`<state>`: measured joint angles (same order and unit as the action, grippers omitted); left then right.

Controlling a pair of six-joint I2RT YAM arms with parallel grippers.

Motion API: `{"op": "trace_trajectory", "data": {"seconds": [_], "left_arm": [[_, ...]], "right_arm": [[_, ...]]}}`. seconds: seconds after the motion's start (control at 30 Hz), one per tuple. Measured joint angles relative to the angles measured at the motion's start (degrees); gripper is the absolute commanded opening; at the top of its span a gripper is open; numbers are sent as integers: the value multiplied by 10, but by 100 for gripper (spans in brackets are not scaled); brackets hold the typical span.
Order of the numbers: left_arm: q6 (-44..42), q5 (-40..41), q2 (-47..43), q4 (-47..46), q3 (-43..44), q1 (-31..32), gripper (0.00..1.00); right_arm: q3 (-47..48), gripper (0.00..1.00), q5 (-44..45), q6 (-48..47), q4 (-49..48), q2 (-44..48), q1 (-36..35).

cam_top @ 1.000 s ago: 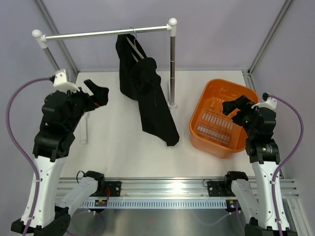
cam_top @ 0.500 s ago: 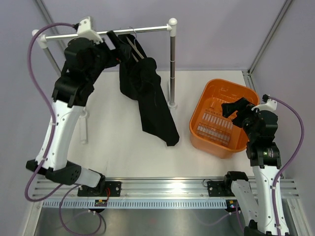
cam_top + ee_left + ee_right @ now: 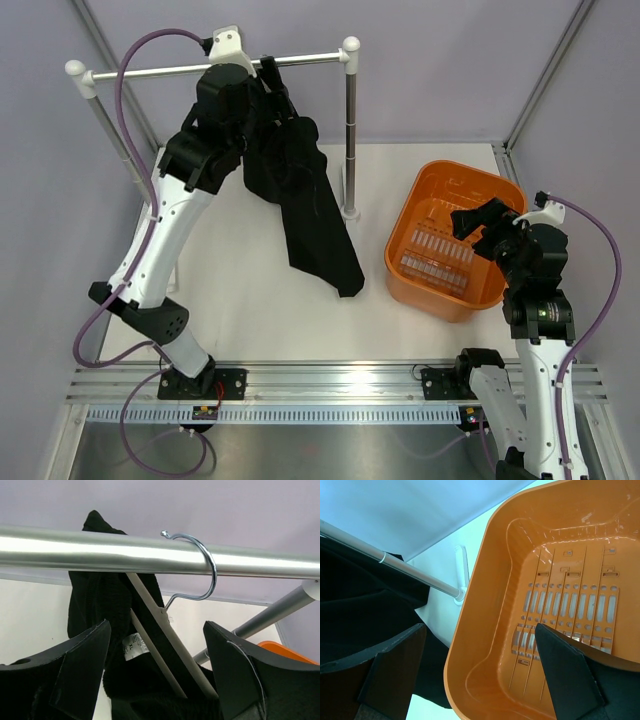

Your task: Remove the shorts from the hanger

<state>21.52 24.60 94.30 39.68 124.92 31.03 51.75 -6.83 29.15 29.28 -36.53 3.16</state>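
The black shorts [image 3: 305, 205] hang long and floppy from the hanger on the silver rail [image 3: 150, 71]. In the left wrist view the hanger's pale bars [image 3: 165, 640] slope down through the shorts [image 3: 100, 605], and its metal hook [image 3: 207, 570] loops over the rail [image 3: 100, 550]. My left gripper [image 3: 157, 675] is open, one finger on each side of the hanger and shorts, just under the rail. In the top view it [image 3: 268, 88] is raised at the rail. My right gripper [image 3: 480, 675] is open and empty above the orange basket [image 3: 485, 630]; it also shows in the top view [image 3: 478, 222].
The rack's right post [image 3: 350, 130] stands beside the shorts, its left post [image 3: 115, 140] behind my left arm. The orange basket [image 3: 440, 285] sits at the right on the white table. Grey walls close in the back and sides.
My left arm has swung up and right from the table's left side to the rail, its open gripper now at the hanger. The right arm has barely moved. The shorts hang as before.
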Motion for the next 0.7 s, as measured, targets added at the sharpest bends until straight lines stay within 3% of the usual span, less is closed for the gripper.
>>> {"op": "trace_trajectory", "data": {"seconds": [0.43,0.7], "left_arm": [[-32,55,59,-35,5,26,75],[-57,86,87,-38,45,28,59]], "right_arm": [[2,99,-2,-2,5,2,0],[1,99,-2,-4,5,9,0]]}}
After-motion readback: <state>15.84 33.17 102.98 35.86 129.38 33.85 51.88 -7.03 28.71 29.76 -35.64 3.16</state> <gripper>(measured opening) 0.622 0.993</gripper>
